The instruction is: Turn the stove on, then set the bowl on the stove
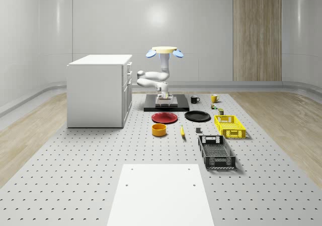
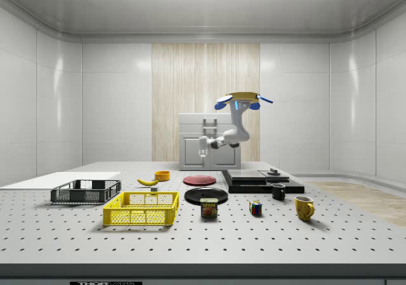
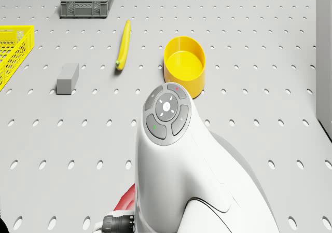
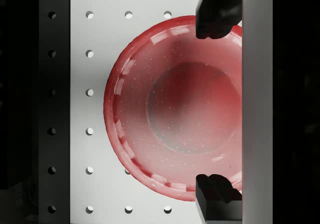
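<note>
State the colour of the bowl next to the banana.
Yellow; the bowl shows best in the drone view, beside the banana.

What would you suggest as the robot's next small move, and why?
Probably swing the gripper towards the stove and its knob. The drone hovers by the stove, but the open jaws hang over the red plate, which is no part of the job. The stove shows no glow, and the bowl sits untouched on the table.

Whole-scene cam: high, far, facing the back wall. Side cam: low, at surface [image 2: 355, 234] level. Both catch the drone [image 1: 164, 50] and yellow crate [image 1: 230, 126]. Drone cam looks down at the bowl [image 3: 184, 66]; wrist cam close over the red plate [image 4: 175, 109], probably straight down.
</note>
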Controlling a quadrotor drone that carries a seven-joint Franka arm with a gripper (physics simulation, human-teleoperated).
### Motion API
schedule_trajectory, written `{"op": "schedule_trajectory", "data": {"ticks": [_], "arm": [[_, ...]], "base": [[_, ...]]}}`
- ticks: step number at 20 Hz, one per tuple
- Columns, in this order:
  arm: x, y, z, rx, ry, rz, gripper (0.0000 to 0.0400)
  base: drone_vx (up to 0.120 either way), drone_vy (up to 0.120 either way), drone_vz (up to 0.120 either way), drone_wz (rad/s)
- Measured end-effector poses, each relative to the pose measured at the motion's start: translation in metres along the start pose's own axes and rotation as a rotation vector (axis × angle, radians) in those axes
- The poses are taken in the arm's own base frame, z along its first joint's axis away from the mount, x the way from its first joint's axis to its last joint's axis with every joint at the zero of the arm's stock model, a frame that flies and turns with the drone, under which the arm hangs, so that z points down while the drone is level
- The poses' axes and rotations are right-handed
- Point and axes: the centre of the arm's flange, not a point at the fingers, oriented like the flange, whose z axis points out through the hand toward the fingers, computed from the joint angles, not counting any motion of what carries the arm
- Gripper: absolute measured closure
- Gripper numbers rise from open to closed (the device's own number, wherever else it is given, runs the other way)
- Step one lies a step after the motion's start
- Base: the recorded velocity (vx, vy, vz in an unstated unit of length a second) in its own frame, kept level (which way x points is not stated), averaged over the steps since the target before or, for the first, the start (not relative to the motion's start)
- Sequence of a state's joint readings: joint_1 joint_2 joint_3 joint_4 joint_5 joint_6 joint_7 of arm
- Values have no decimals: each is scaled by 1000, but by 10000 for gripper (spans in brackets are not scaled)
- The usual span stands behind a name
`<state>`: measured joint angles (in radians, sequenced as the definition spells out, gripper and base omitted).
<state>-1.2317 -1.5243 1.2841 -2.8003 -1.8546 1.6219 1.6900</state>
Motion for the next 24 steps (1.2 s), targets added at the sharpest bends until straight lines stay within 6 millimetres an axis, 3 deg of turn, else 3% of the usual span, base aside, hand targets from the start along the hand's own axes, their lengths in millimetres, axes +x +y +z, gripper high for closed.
{"op": "schedule_trajectory", "data": {"ticks": [24], "arm": [[0,0,0,0,0,0,0]], "base": [[120,0,0,0]]}}
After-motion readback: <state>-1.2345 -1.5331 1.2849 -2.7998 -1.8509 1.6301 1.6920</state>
